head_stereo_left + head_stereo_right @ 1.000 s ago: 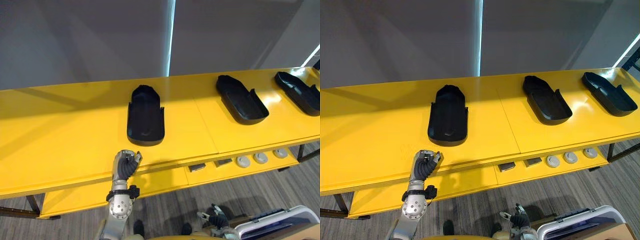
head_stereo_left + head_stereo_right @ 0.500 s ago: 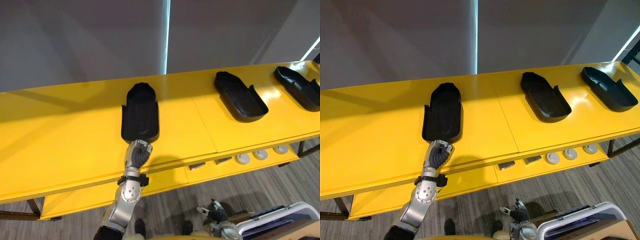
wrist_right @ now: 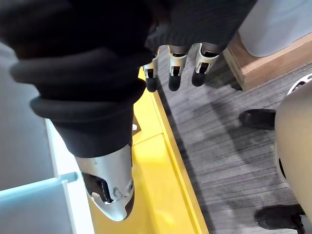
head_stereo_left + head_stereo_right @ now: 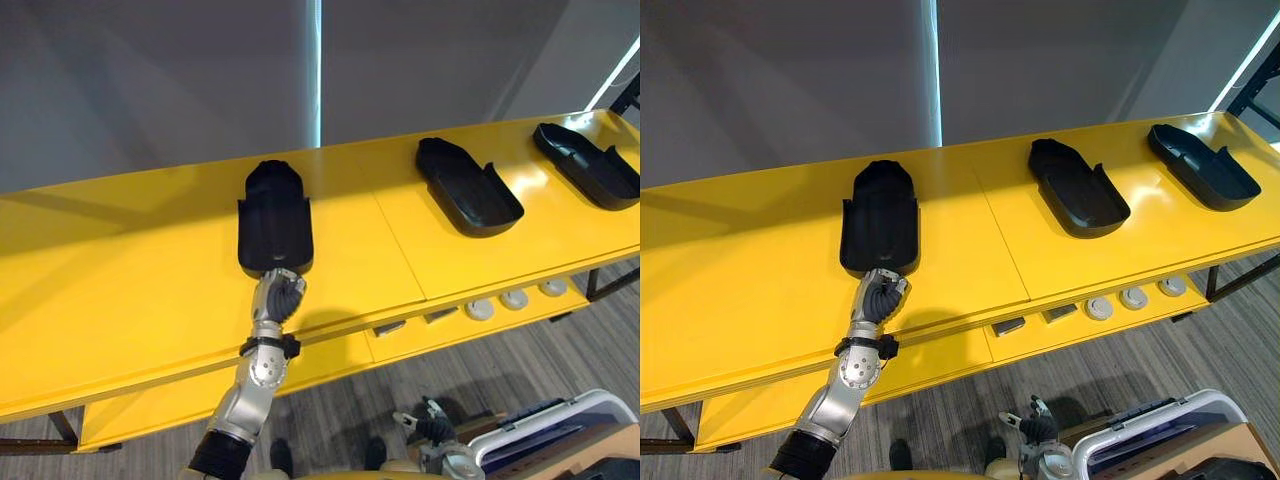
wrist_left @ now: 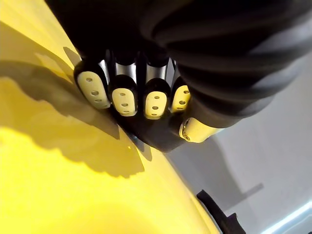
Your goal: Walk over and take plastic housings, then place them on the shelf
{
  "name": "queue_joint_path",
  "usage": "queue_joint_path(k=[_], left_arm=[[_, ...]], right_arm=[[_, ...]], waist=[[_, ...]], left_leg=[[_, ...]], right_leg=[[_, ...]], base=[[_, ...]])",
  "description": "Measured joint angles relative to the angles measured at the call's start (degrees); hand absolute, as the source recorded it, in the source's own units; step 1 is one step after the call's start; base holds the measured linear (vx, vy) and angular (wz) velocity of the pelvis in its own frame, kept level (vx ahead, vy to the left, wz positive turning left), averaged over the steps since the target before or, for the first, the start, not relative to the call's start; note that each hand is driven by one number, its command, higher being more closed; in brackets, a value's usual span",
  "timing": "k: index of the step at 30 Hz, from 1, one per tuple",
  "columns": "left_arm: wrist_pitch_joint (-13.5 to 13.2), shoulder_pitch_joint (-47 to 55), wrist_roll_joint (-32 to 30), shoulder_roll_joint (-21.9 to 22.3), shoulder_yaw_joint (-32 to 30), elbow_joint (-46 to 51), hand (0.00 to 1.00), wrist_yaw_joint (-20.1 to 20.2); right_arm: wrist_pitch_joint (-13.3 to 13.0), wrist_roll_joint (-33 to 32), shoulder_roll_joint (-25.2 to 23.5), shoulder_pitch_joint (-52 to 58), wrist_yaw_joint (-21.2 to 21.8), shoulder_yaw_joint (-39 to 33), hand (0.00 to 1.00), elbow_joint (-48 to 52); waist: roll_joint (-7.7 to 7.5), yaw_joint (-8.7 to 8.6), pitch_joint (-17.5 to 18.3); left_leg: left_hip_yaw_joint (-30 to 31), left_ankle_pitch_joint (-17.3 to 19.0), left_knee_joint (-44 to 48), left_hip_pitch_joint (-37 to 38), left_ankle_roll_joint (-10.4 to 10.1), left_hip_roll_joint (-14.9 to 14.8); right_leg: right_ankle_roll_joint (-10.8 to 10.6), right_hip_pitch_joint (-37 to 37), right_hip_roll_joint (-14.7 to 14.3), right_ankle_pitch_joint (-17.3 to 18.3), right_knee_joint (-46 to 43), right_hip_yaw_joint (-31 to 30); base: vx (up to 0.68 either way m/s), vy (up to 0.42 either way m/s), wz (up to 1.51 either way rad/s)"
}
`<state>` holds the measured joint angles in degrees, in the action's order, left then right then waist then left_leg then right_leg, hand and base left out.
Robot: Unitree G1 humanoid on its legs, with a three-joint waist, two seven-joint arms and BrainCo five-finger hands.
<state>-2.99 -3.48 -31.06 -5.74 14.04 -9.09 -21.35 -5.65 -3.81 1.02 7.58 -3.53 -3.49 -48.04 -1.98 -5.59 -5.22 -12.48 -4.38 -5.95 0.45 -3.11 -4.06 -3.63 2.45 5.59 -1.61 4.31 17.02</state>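
While the left hand (image 4: 278, 297) sits at the front edge of the yellow counter (image 4: 130, 270), its fingers are only partly bent. They seem to clasp nothing, and the knuckles meet the near end of the left black plastic housing (image 4: 273, 220). That housing lies directly beyond the hand, open side up. Its long axis runs away from the robot, roughly in line with the forearm, so any push or grasp would act along its length. Two more housings, the middle housing (image 4: 468, 188) and the right housing (image 4: 585, 165), lie well apart to the right. The right hand (image 3: 175, 68) hangs low beside the counter, fingers relaxed and straight, so the left is plainly nearer.
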Motion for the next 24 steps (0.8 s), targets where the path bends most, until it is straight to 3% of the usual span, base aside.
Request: queue_joint_path(k=[14, 17, 18, 22, 24], left_arm=[[-0.05, -0.25, 3.04, -0.03, 0.09, 0.3, 1.0, 1.0], [-0.05, 0.41, 5.37, -0.42, 0.32, 7.38, 1.0, 3.04], [-0.28, 0.7, 6.65, -1.13, 0.22, 14.23, 1.0, 3.93], [-5.43, 1.17, 12.11, -2.74, -5.84, 31.56, 1.0, 4.31], [-8.79, 1.61, 18.04, -2.32, -14.42, 37.71, 1.0, 1.87]], right_arm=[[0.05, 0.06, 0.01, 0.03, 0.01, -0.01, 0.0, -0.01], [0.54, 0.05, 0.16, 0.15, 0.04, -0.03, 0.0, -0.25], [0.78, 0.05, 0.5, 0.18, 0.07, -0.03, 0.0, -0.79], [1.15, 0.06, 1.81, 0.31, 0.57, -0.13, 0.0, -1.74], [1.24, 0.04, 2.94, 0.14, 1.06, -0.62, 0.0, -3.05]], waist=[[0.03, -0.04, 0.02], [0.07, 0.04, 0.03], [0.08, 0.13, 0.03], [0.57, 0.18, 0.29], [1.22, 0.51, 0.53]], left_leg=[[0.69, -0.02, 0.0, 0.24, 0.02, 0.13], [1.56, -0.04, 0.02, 0.17, 0.03, 0.13], [1.81, -0.05, 0.02, 0.09, 0.02, 0.11], [3.08, -0.09, 0.08, 0.24, 0.04, 0.16], [4.21, -0.26, 0.04, 0.37, 0.05, 0.24]], right_leg=[[0.01, 0.48, 0.12, -0.19, 0.21, 0.32], [-0.01, 0.84, 0.53, -0.17, 0.03, 1.11], [-0.04, 0.88, 0.57, -0.14, -0.07, 1.39], [-0.16, 1.54, 0.57, 0.04, -0.38, 2.35], [-0.14, 1.93, 0.53, 0.5, -1.08, 3.29]], base=[[0.0, 0.0, 0.01], [0.01, 0.005, 0.13], [0.01, 0.003, 0.12], [0.0, -0.005, 0.15], [-0.02, -0.013, 0.22]])
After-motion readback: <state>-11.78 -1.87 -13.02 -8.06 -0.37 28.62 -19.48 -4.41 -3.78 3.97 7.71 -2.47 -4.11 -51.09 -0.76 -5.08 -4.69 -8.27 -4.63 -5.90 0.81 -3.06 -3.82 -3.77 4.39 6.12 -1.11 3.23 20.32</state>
